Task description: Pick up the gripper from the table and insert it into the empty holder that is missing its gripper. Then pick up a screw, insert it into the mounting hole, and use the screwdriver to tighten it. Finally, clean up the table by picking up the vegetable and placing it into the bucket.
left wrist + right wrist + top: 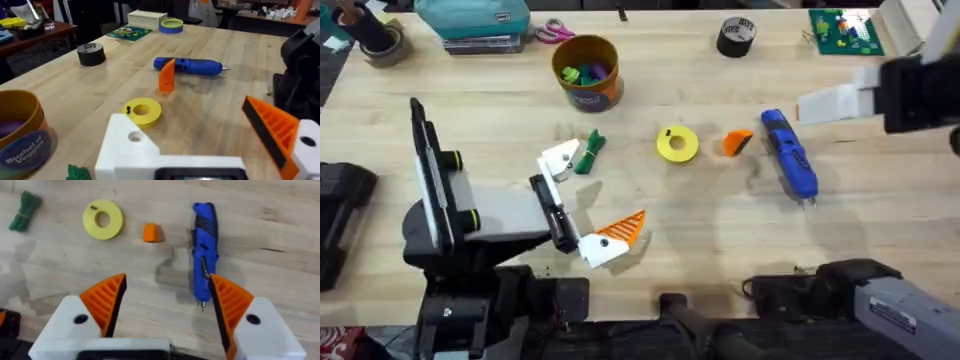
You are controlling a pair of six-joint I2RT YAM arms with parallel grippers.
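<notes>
The left gripper (582, 205) is seen low over the near-left part of the table (650, 260), its two white fingers spread wide with nothing held between them. One finger carries an orange ribbed pad (625, 227); the other is the bare white holder (558, 158), with an open mounting hole seen in the left wrist view (134, 136). The orange gripper (737, 142) is found standing on the table to the right of the left gripper, well apart from it, between a yellow ring-shaped disc (677, 144) and the blue screwdriver (789, 155). A small dark screw (128, 109) is seen resting on the disc's rim. The screwdriver lies just right of the orange gripper, its metal bit pointed toward the near edge.

The right gripper (167, 302) is shown raised above the table at the far right, its orange-padded fingers (107, 300) opened wide and empty. In its wrist view the screwdriver's bit end lies just beside one pad, while the orange gripper (150, 232) sits farther off, beside the disc.

The green vegetable (590, 153) lies touching or just beside the bare holder, on its right. The bucket (586, 72) stands farther back, upright, with multicoloured toys (582, 73) inside.
</notes>
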